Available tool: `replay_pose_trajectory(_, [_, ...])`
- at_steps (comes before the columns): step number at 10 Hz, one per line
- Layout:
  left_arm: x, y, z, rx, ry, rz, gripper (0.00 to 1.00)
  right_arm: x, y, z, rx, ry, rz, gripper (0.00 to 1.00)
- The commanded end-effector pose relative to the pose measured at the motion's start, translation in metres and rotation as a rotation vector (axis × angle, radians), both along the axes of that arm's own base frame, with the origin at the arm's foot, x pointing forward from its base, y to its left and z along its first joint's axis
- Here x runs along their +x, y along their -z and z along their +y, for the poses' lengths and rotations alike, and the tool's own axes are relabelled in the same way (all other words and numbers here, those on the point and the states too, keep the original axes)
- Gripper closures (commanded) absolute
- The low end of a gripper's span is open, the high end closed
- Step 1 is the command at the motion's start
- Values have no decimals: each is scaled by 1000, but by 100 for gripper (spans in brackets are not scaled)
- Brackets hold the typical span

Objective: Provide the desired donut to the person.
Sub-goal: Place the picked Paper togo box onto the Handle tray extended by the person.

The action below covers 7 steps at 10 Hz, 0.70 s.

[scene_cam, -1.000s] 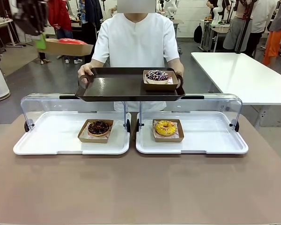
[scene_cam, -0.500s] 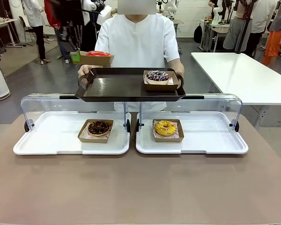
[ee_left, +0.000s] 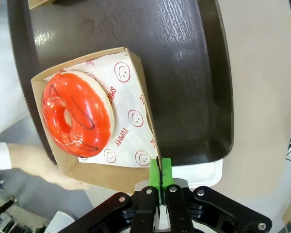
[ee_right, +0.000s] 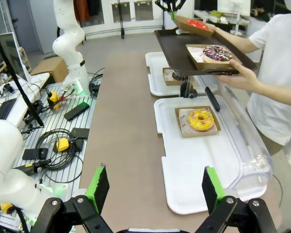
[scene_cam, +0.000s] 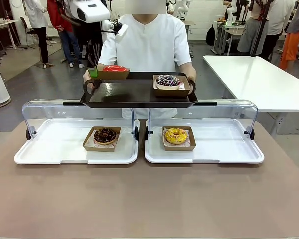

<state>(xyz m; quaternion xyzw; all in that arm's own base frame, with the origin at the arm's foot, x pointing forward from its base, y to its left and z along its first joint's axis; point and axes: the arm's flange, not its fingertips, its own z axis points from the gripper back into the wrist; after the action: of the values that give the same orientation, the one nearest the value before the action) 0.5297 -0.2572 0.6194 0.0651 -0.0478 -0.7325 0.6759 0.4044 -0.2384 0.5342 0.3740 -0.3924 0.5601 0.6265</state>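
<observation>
A red-glazed donut [scene_cam: 114,67] lies in a paper-lined cardboard box [ee_left: 136,92]. My left gripper [scene_cam: 93,72] is shut on the box's edge, green fingertips [ee_left: 161,175] pinching the cardboard wall. The box hangs at the left end of the dark serving tray [scene_cam: 129,92], which the person [scene_cam: 144,45] in a white shirt holds in both hands. I cannot tell whether the box touches the tray. A sprinkled chocolate donut [scene_cam: 167,80] in its box sits on the tray's right side. My right gripper [ee_right: 155,189] is open above the table's near side, holding nothing.
Two white display trays with raised clear lids stand on the brown table: the left one [scene_cam: 50,149] holds a chocolate donut [scene_cam: 105,135], the right one [scene_cam: 229,149] a yellow donut [scene_cam: 176,136]. The person's hand [ee_left: 34,165] grips the serving tray's rim under the box.
My left arm has carried the boxed red donut rightward and down from the upper left to the left end of the person's tray. The right gripper and the tray have stayed put.
</observation>
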Motion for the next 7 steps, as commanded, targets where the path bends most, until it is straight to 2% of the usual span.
replay_pose_trajectory(1, [14, 3, 1, -20, 14, 44, 99, 0, 1, 0, 4, -1, 0, 0])
replay_pose_trajectory(6, [26, 25, 9, -66, 0, 98, 99, 0, 1, 0, 4, -1, 0, 0])
replay_pose_trajectory(7, [26, 27, 9, -72, -1, 104, 90, 0, 1, 0, 4, -1, 0, 0])
